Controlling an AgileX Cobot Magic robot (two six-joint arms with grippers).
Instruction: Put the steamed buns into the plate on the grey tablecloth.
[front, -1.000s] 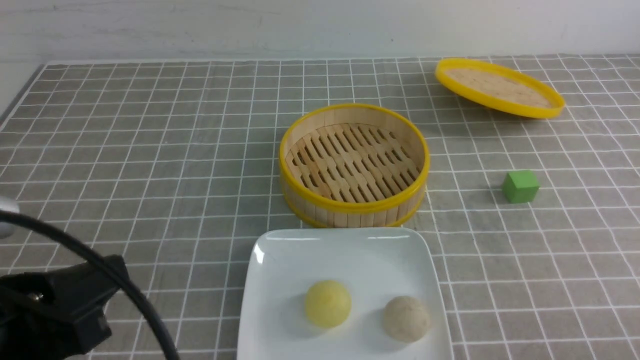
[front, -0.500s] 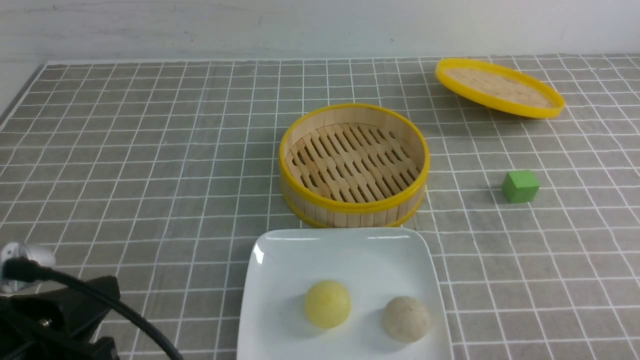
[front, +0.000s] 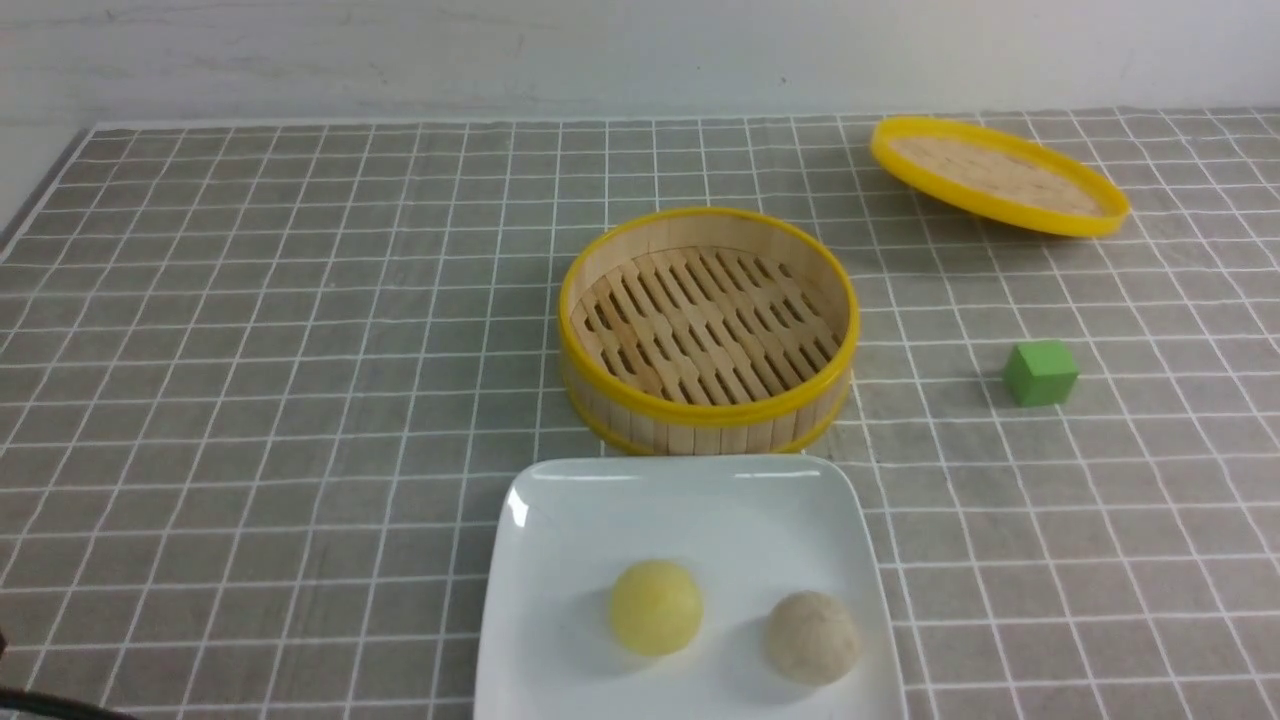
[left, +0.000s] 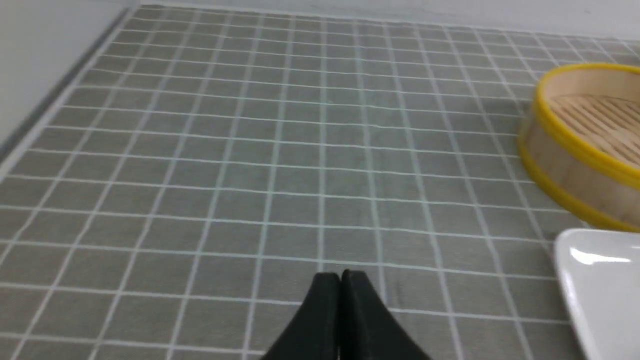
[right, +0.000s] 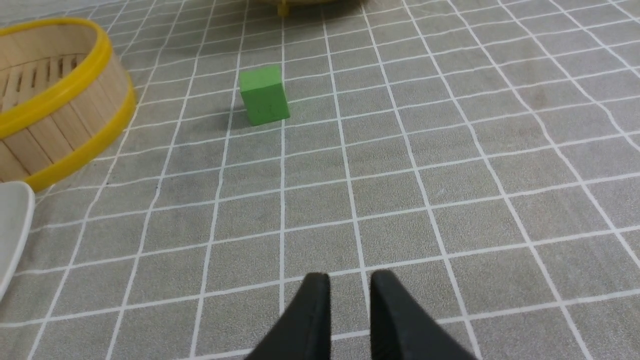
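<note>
Buns: I see a pale yellow bun (front: 655, 606) and a beige-grey bun (front: 813, 637), both domed, on the white plate (front: 560, 520).
Surface: grey tablecloth (front: 300, 350) with a white grid, pale wall (front: 400, 50) behind.
Left gripper (left: 340, 278): pinched together, empty.
Right gripper (right: 349, 281): a narrow gap, empty.

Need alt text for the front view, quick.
Two steamed buns, one yellow, one beige, sit apart on the white plate on the grey tablecloth. Behind it stands an empty bamboo steamer; its lid and a green cube lie right.

buns (front: 735, 622) on plate (front: 560, 520), steamer (front: 708, 330) behind
</note>
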